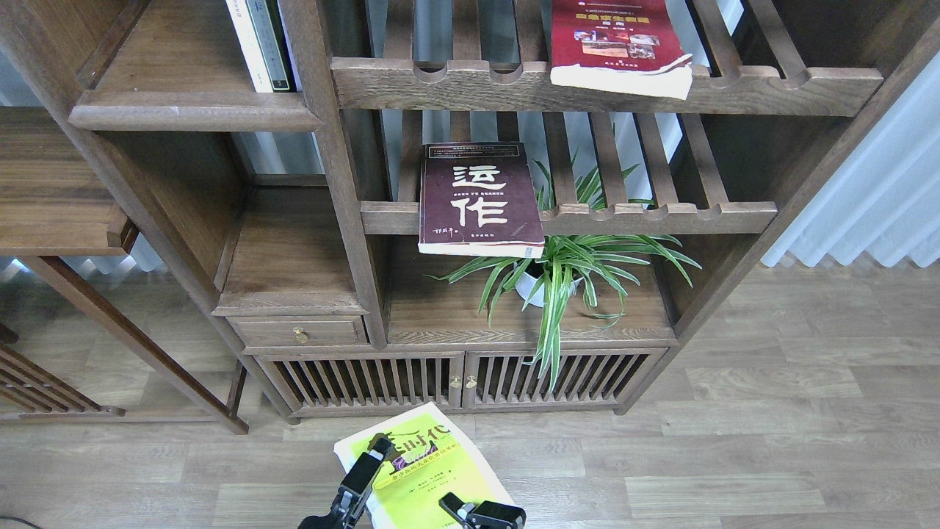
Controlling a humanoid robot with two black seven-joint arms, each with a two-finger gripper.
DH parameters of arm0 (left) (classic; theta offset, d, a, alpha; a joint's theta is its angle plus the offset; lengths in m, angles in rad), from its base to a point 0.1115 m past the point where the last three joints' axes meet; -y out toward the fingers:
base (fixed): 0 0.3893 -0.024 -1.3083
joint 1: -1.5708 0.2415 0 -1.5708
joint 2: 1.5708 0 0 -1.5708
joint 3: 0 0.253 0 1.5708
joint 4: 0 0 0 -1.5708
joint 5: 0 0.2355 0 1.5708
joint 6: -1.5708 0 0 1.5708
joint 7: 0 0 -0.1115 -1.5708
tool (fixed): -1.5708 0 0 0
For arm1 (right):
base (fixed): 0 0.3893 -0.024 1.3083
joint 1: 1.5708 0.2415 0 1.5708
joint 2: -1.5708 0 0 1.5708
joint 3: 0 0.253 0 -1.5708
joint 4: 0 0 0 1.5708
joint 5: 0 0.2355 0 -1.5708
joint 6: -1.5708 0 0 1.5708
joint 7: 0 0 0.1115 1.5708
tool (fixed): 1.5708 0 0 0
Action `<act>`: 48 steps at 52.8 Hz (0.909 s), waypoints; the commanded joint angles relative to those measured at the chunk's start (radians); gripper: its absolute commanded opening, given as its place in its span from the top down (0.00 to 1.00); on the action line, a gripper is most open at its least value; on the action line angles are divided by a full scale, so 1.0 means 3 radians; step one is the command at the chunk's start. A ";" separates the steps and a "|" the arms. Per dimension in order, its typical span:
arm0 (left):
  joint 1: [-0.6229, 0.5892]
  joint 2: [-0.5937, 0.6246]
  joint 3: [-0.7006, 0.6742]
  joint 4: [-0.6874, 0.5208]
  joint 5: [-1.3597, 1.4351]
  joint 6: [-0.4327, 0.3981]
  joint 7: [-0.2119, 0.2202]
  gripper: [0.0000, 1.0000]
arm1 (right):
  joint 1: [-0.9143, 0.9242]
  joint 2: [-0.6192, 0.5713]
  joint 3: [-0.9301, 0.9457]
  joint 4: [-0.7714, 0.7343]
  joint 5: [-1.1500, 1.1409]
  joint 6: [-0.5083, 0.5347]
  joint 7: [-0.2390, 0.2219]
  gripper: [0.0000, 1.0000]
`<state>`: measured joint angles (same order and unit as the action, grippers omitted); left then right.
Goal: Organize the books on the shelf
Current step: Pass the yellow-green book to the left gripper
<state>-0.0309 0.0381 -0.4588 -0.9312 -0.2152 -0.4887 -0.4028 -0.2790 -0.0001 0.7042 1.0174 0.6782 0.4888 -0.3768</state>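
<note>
The yellow-green book (pixel 426 470) hangs low over the floor, in front of the cabinet doors. My right gripper (pixel 461 510) is shut on its lower right edge. A finger of my left gripper (pixel 376 450) lies over the book's left edge; the other finger is hidden, so its grip is unclear. The red book (pixel 617 44) lies on the top slatted rack. On the middle rack the maroon book (pixel 477 198) lies flat, overhanging the front rail. The solid shelf (pixel 191 110) is at the upper left.
Thin upright books (pixel 261 44) stand at the right end of the solid shelf. A potted spider plant (pixel 558 279) sits on the cabinet top below the maroon book. A small drawer (pixel 297 332) and slatted doors (pixel 455 378) are beneath.
</note>
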 commanded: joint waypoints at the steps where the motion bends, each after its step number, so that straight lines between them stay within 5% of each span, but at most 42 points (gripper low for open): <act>1: -0.0009 0.0001 0.0010 -0.0015 0.0002 0.0000 0.0003 0.93 | -0.0011 0.0000 0.0000 -0.0001 -0.0006 0.0000 -0.0002 0.94; 12: -0.0020 0.0093 0.0118 -0.0102 0.0068 0.0000 0.0034 0.96 | -0.0031 0.0000 0.0005 -0.0011 -0.0016 0.0000 0.0008 0.93; 16: -0.0014 0.0205 0.0118 -0.0148 0.0078 0.0000 0.0034 0.97 | -0.0031 0.0000 0.0000 -0.0011 -0.0021 0.0000 0.0014 0.85; 20: -0.0014 0.0262 0.0077 -0.0168 0.0078 0.0000 0.0034 0.97 | 0.0025 0.0000 -0.0011 -0.0037 -0.0098 0.0000 0.0039 0.39; 21: -0.0009 0.0272 0.0052 -0.0174 0.0078 0.0000 0.0034 0.97 | 0.0045 0.0000 -0.0016 -0.0057 -0.0143 0.0000 0.0044 0.12; 22: -0.0004 0.0287 0.0031 -0.0179 0.0078 0.0000 0.0024 0.97 | 0.0076 0.0000 -0.0016 -0.0078 -0.0200 0.0000 0.0044 0.00; 48: 0.0282 0.0998 -0.0802 -0.0312 0.0180 0.0000 0.0105 0.97 | 0.0460 0.0000 0.0046 -0.0466 -0.0369 0.0000 0.0049 0.00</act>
<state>0.0187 0.2911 -0.6339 -1.0124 -0.1970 -0.4887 -0.3861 -0.1944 0.0000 0.7176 0.9329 0.5673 0.4887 -0.3620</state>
